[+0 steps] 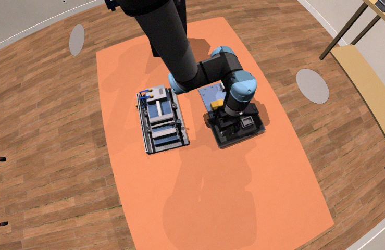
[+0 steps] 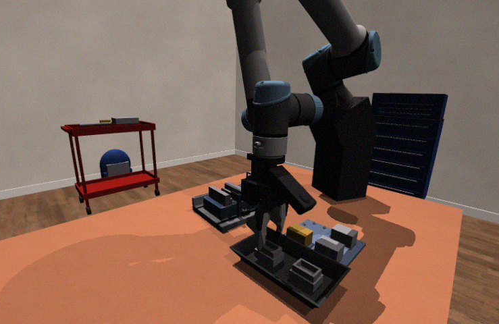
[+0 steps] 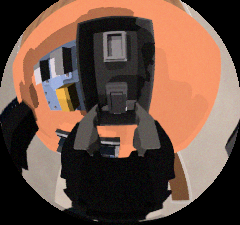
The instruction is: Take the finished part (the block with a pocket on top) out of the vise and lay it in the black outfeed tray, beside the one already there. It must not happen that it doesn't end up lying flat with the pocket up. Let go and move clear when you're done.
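The pocketed block (image 2: 271, 252) (image 3: 116, 100) rests on the floor of the black outfeed tray (image 2: 245, 252) (image 3: 86, 60) (image 1: 238, 139). A second pocketed block (image 2: 305, 271) (image 3: 115, 46) (image 1: 246, 121) lies in the same tray beside it. My gripper (image 2: 271, 233) (image 3: 117, 103) stands straight over the first block. Its fingers are open, one on each side of the block, with a gap to each. In the top view the wrist hides this block. The vise (image 1: 161, 119) (image 2: 219, 204) stands to the left of the tray with nothing between its jaws.
A blue plate (image 1: 208, 90) (image 2: 353, 250) behind the tray bears a yellow block (image 1: 216, 103) (image 2: 299, 233) (image 3: 65, 98) and two plain grey blocks (image 2: 344, 233). The arm's dark base (image 2: 343, 152) stands at the back, a red cart (image 2: 112, 152) far left.
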`<act>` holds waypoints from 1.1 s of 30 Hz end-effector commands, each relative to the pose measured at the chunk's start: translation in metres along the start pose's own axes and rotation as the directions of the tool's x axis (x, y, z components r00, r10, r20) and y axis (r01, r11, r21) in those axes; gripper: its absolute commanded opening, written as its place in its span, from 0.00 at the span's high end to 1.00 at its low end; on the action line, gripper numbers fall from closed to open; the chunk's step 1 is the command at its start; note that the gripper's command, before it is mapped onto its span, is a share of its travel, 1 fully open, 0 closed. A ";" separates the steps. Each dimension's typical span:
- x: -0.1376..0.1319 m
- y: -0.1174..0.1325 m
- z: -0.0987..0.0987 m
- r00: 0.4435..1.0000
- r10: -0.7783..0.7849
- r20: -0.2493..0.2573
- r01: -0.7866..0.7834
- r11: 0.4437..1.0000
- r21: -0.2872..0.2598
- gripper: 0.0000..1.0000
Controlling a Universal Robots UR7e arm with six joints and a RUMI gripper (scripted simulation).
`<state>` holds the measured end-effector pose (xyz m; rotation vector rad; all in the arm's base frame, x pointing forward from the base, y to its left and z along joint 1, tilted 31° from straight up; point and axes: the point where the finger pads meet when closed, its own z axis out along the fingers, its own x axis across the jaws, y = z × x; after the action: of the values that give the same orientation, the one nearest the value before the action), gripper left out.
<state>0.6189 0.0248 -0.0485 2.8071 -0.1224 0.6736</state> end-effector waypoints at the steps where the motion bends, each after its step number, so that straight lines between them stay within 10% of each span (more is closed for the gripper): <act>1: 0.001 0.000 -0.010 1.000 0.000 -0.001 0.000 1.000 0.000 0.60; 33: 0.000 0.000 -0.130 1.000 0.000 -0.001 0.000 1.000 0.000 0.60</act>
<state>0.5650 0.0574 0.0583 2.8067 -0.1220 0.6750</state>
